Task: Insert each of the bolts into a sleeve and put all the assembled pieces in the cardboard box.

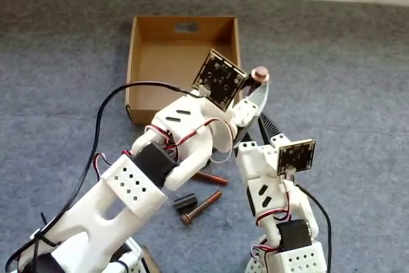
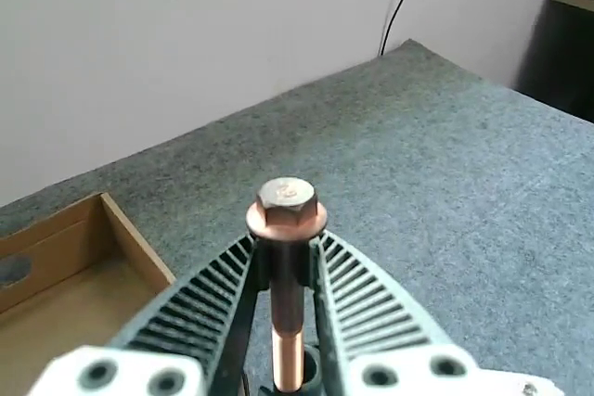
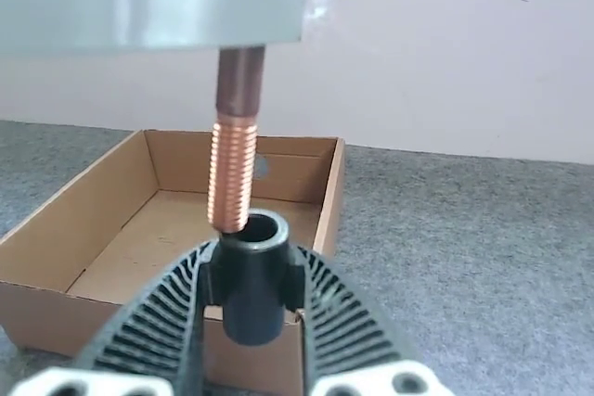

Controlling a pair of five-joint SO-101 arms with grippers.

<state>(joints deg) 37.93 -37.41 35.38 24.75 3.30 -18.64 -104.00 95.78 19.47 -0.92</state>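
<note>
Left fingers (image 2: 327, 257) clamp 1 hex-head copper bolt (image 2: 288, 220), threaded tip at mouth of smooth black sleeve (image 3: 252, 275) clamped in right fingers (image 3: 311, 277); below them 2 loose bolts (image 1: 203, 206) (image 1: 213, 178), 1 loose sleeve (image 1: 186, 201), cardboard box (image 1: 137, 62) just beyond.

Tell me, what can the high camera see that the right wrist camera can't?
The high view adds a loose sleeve and two loose bolts lying on the carpet by the arms. The right wrist view adds the held bolt with its threaded tip at the mouth of the held sleeve in the right gripper. Both show the cardboard box and the held bolt.
</note>
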